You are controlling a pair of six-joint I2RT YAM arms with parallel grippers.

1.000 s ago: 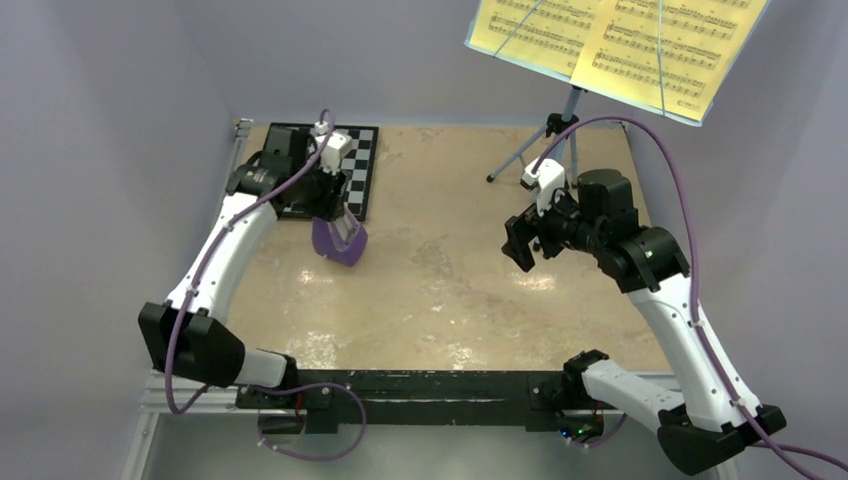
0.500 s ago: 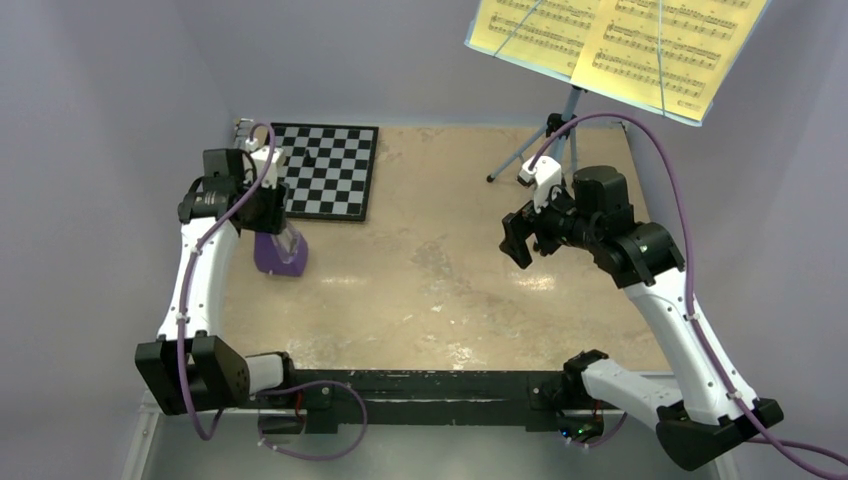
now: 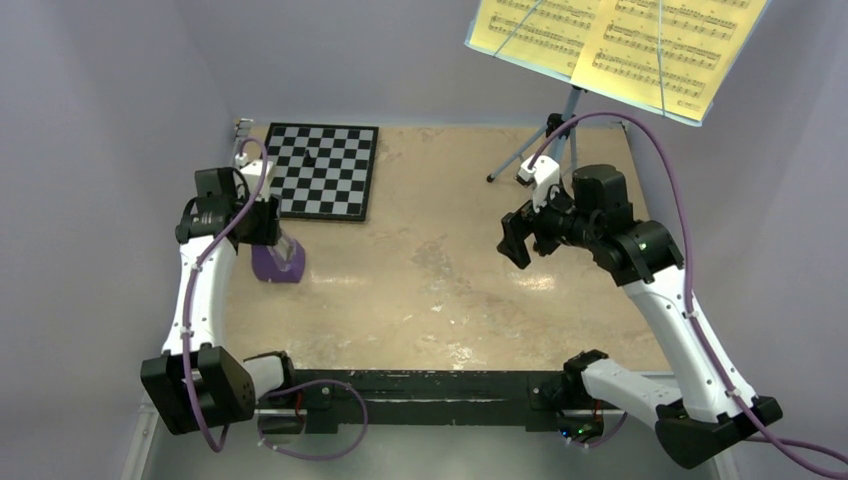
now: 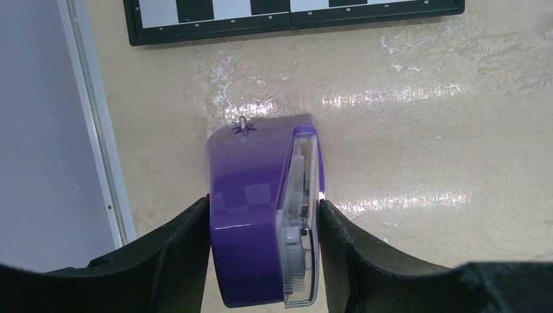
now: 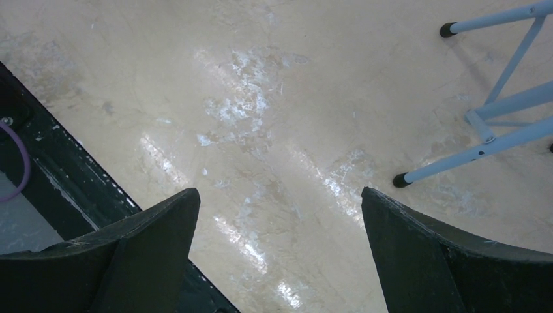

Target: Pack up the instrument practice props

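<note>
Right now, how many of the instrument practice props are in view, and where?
3. The purple metronome is gripped by the left gripper near the table's left edge. The yellow sheet music rests on the blue music stand, standing far right. None looks hidden.

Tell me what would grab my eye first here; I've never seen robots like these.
Probably the bright yellow sheet music, spread on a light blue music stand towering at the far right of the table. Next, the purple metronome gripped by the left gripper near the left edge, just this side of the checkerboard. The right gripper hangs wide open and empty over the right half.
</note>
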